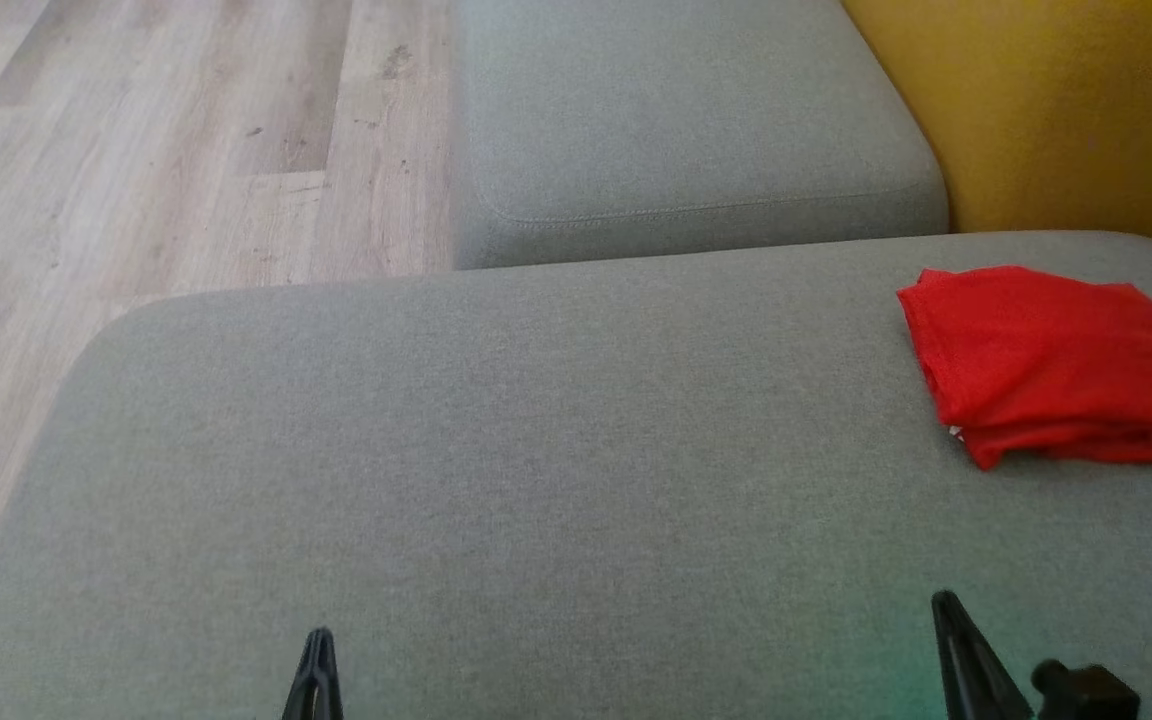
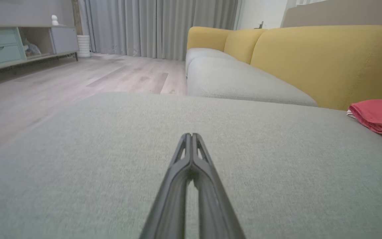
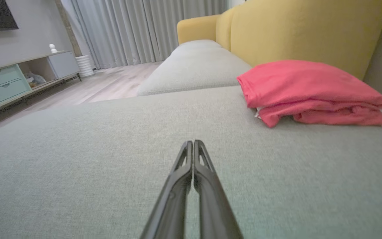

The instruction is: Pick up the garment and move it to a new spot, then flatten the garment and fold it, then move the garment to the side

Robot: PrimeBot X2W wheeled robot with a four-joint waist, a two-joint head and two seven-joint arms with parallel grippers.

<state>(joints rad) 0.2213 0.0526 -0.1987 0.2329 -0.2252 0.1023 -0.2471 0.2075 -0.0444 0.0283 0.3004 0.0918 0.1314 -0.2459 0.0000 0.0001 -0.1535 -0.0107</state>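
A folded red garment (image 1: pixel 1056 360) lies at the right end of the grey sofa seat (image 1: pixel 536 450), near the yellow backrest (image 1: pixel 1066 110). The left claw (image 1: pixel 319 645) and right claw (image 1: pixel 944 608) hover pinched closed and empty, well apart from it. With the folding apparently done, any withdrawal should avoid brushing the stack.

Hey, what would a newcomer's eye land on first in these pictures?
The folded red garment stands out, lying at the right of the grey seat cushion, near the yellow backrest. The left gripper and right gripper sit low at the cushion's near edge, jaws shut and empty.
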